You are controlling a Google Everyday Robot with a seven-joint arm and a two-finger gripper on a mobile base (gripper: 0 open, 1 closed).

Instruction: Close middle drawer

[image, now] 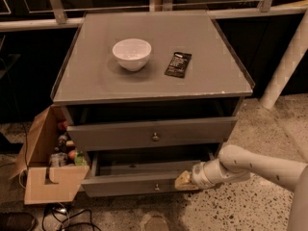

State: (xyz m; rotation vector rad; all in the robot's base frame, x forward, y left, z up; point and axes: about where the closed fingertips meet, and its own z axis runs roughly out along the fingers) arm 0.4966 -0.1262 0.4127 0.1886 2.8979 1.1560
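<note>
**Arm** (262, 166): white, enters low from the right, beyond the desk's (96, 88) front right corner. The forearm is nearly level and points left.

**Hand** (184, 181): its tip is at the right end of the middle drawer's (125, 186) front panel, apparently touching it, right of the brass knob (156, 187). Whether it is open or closed cannot be told.

**Middle drawer**: lowest drawer in view, pulled out past the desk's front edge, grey floor exposed.

**Upper drawer** (115, 134): also out, but less far.

**Left edge**: cardboard box (50, 186) close beside the drawers.

**Front and right**: speckled floor (250, 211), with the arm over it.
</note>
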